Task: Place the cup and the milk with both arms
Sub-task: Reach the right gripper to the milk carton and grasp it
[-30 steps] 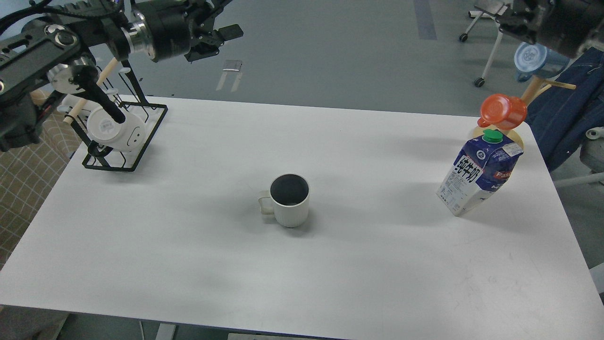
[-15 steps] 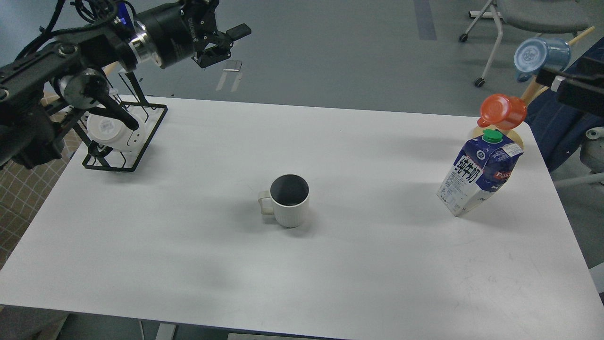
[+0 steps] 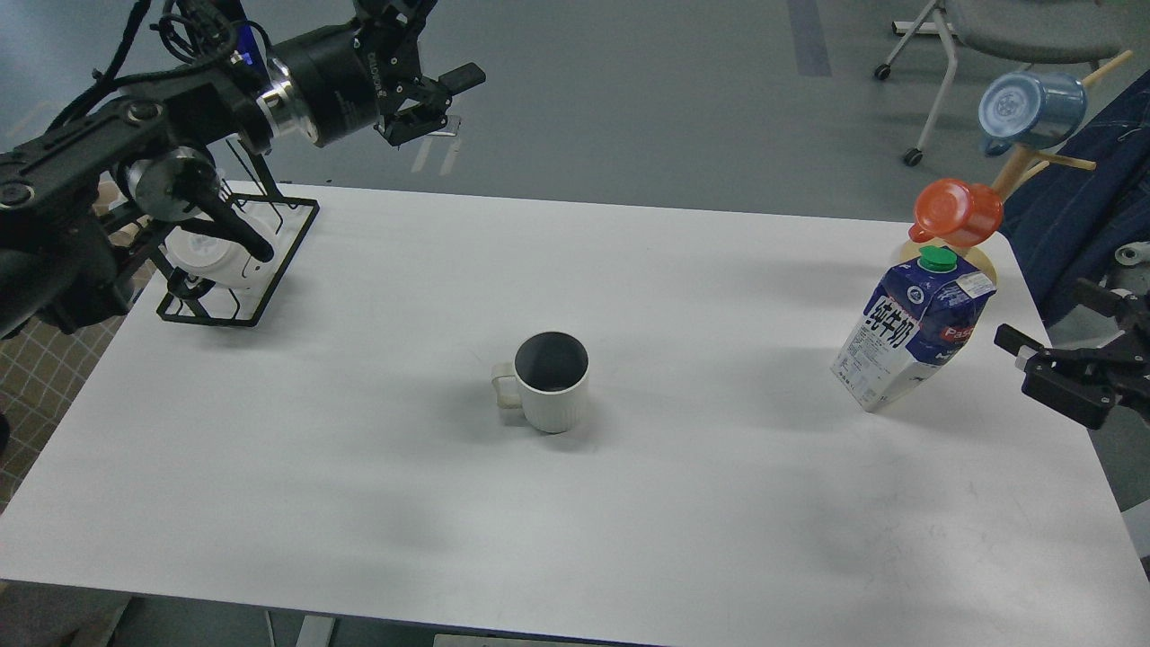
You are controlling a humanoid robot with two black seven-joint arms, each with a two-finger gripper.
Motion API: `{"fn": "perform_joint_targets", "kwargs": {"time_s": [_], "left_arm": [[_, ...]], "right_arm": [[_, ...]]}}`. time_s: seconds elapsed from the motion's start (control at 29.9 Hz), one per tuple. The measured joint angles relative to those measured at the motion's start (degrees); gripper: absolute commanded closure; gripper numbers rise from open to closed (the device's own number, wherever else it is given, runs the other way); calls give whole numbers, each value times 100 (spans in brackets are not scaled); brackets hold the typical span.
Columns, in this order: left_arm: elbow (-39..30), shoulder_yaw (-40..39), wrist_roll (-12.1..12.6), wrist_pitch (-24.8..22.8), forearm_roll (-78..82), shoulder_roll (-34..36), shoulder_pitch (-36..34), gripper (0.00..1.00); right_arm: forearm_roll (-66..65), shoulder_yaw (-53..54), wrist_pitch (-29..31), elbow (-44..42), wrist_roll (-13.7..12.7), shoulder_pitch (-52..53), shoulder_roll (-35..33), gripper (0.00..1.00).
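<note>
The white ribbed cup [image 3: 550,382] stands upright at the table's middle, handle to the left, dark inside showing. The milk carton [image 3: 912,332], blue above and white below with a green cap, stands near the right edge. My left gripper [image 3: 431,90] is open and empty, held high beyond the table's far left edge, well away from the cup. My right gripper [image 3: 1051,316] is open and empty at the table's right edge, just right of the carton and not touching it.
A black wire rack [image 3: 269,270] holding a white round object [image 3: 216,252] sits at the far left corner under my left arm. An orange-red mug [image 3: 957,211] and a blue mug [image 3: 1024,108] hang on a wooden stand behind the carton. A chair [image 3: 1015,18] stands beyond.
My right arm has come down from the top right to the table's right edge beside the carton. My left gripper has shifted slightly right. Cup and carton have not moved.
</note>
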Motion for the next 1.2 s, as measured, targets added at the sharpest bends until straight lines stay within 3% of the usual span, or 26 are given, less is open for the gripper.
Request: {"fn": "perform_joint_targets", "kwargs": {"time_s": [0.87,1.0,1.14,1.2], "left_arm": [[-49,-8,5,0,2,-48,24,4],[-49,-8,8,0,2,-49,23,4],[-50,-8,8,0,2,-50,23,4],[-51,-8,8,0,2,-56,24,4]], "right_arm": [[-357,12,-80,-1470,-1,54,1778,1],[-383,8,-92,-1608,5,189,1954,5],[-436,-9,-92,-1753,9,262,2131,20],[-464,-17,-92,-1827,10,288,2206,55]]}}
